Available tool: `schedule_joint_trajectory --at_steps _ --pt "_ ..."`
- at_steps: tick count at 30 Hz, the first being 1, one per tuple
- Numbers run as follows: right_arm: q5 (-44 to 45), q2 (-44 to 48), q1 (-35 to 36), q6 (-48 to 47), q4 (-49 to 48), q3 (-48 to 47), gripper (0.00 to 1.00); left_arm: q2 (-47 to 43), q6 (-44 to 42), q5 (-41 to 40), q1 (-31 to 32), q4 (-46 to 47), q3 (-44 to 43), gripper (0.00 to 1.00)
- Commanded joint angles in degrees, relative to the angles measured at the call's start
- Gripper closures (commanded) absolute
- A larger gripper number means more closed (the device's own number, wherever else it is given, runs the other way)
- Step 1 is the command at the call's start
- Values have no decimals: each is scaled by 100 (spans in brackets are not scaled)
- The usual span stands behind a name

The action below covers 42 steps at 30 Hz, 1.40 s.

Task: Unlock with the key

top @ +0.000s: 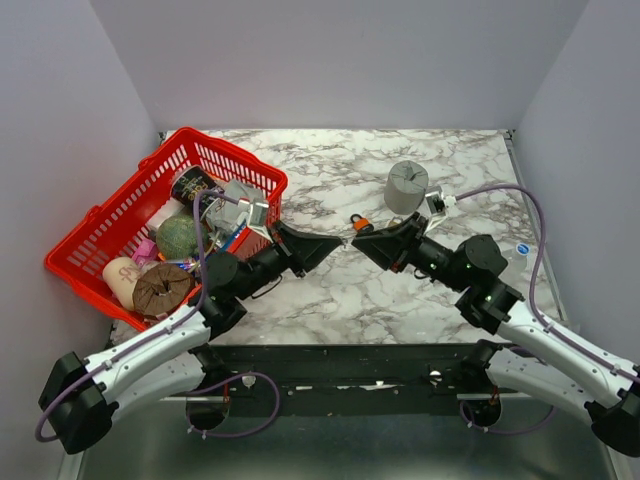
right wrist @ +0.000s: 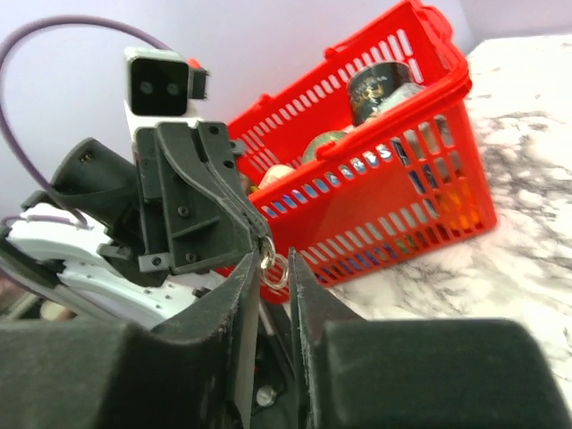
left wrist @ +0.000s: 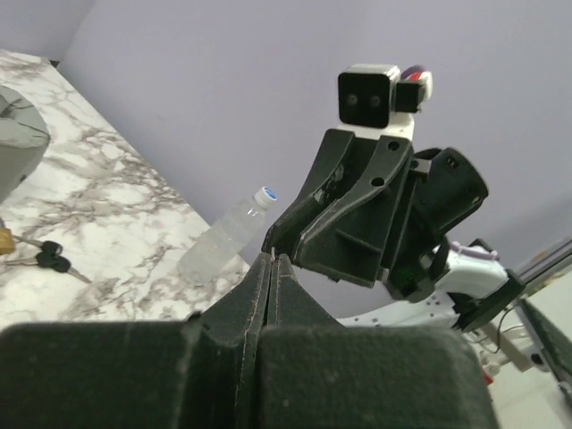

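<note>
Both arms reach in from the near edge and meet tip to tip over mid desk, lifted clear of the marble. Prob. a pass-over pose: in the air neither gripper has to scrape a tiny thing off a flat top.

The left gripper is clamped tight, w/ a thin metal sliver showing at its very tip. The right gripper has its jaws parted a little. A small ring and a metal bit sit in that gap, not squeezed as far as I can see. I take this to be the key, now carried by the left side. Its black head can't be picked out vs. the black fingers.

Just beyond the tips lies the orange padlock, w/ loose keys beside it on the marble.

Room: bare marble lies under the tips and toward the near edge. The red basket crowds the left arm's outer side, so swinging left is tight. Farther back the grey cylinder stands near the right wrist. A bottle lies by the right desk edge. Walls close in on three sides.
</note>
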<state>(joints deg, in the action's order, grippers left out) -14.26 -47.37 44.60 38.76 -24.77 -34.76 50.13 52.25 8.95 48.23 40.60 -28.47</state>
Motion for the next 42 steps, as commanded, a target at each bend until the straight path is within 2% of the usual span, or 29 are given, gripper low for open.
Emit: schedule_joint_trajectory --at_steps 1,3,4,5,7,9,13,15,16,19,22,33,42 --pt "-181 255 -65 -990 1148 -652 58 -144 -654 1594 -594 -797 -281 100" --pt "-313 334 -74 -1291 1851 -873 53 -65 -733 2432 -910 -1000 -396 100" --pt "-549 343 -83 -1571 2080 -1109 46 5 -795 2793 -1207 -1175 -509 100" --pt "-751 334 -92 -1704 2456 -1225 43 49 -865 3527 -1315 -1282 -571 100" --pt "-1460 159 -92 -2037 2985 -1497 39 172 -1277 4147 -1430 -1693 -790 100" --pt "-1833 -86 -92 -2206 3531 -1840 39 234 -1776 4763 -1430 -2081 -976 100" --pt "-2335 -455 -92 -2592 4111 -2087 43 366 -2174 5344 -1430 -2460 -1231 100" --pt "-2572 -623 -83 -2672 4270 -2166 46 410 -2210 5511 -1439 -2460 -1257 100" --pt "-2669 -807 -74 -2733 4314 -2192 52 453 -2236 5556 -1439 -2452 -1266 100" --pt "-2881 -1019 -48 -2847 4428 -2263 60 480 -2245 5661 -1439 -2416 -1258 100" --pt "-2907 -1125 -30 -2892 4429 -2245 63 471 -2359 5644 -1430 -2565 -1231 100" --pt "-3328 -1257 75 -2576 3885 -2017 69 603 -2720 5618 -1439 -2935 -1293 100" --pt "-3258 -1529 198 -2593 3849 -2043 73 621 -2773 5600 -1439 -2996 -1293 100"
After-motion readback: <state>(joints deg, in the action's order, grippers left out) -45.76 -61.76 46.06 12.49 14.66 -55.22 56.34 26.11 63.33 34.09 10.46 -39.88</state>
